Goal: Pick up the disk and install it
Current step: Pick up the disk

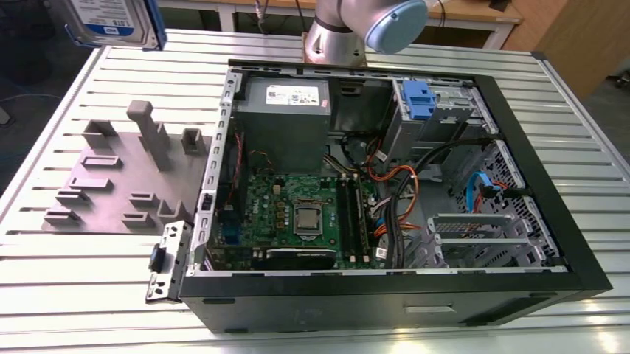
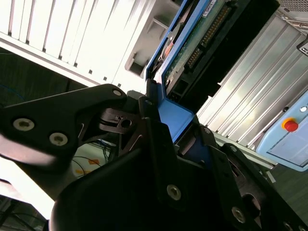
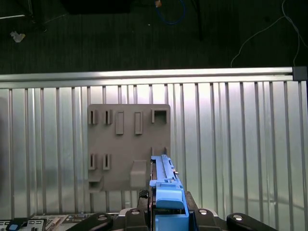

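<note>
High above the table (image 1: 99, 287), in the exterior view's top left corner, the disk (image 1: 106, 21) hangs in the air. Its white and blue label faces the camera, and it touches nothing under it.

In the second wrist view, the gripper (image 2: 171, 118) has its black fingers (image 2: 156, 139) pressed on the blue frame at one end of the disk. They pinch it tight. In the first wrist view, the blue edge of the disk sticks out from the gripper. The grey holder (image 3: 127, 139) lies flat on the table well below it, with its slots facing up.

In the exterior view, the holder sits just to the left of a big black case (image 1: 551, 184). The case lies on its side on the table with its top open.

Inside the case, a green board (image 1: 295, 214) lies in the middle. A grey power box (image 1: 285, 110) sits by the far wall. Orange and black cables (image 1: 394, 177) bunch up to the exterior view's right of the board. A second blue carrier (image 1: 418, 99) rests in the metal bay in the far right corner.

The silver arm (image 1: 359, 26) rises behind the case.
</note>
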`<control>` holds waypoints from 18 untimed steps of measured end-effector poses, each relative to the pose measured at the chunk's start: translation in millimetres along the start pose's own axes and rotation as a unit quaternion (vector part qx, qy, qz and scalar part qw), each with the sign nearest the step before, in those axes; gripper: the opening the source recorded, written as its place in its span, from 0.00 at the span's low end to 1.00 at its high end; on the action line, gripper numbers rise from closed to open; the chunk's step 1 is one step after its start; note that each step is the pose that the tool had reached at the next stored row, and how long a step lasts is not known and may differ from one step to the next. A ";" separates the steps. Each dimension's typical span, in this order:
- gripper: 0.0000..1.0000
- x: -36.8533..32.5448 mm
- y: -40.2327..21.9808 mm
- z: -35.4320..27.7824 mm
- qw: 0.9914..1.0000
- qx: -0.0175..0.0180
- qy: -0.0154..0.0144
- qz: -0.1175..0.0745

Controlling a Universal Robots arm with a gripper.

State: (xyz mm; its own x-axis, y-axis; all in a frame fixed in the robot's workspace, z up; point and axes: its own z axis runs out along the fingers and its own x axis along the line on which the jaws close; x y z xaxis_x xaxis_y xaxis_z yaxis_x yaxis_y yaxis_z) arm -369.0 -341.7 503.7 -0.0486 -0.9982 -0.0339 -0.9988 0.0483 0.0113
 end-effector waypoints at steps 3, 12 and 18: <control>0.37 -0.1 -2.3 0.0 1.000 0.000 0.000 0.000; 0.37 -0.5 -9.7 -0.1 1.000 0.000 0.000 0.000; 0.37 -0.7 -13.8 -0.2 1.000 0.000 0.000 0.000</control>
State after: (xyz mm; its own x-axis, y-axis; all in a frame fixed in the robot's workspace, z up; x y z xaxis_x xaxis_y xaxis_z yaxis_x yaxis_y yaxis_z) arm -355.2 -341.7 503.7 -0.0487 -0.9982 -0.0339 -0.9988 0.0483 0.0113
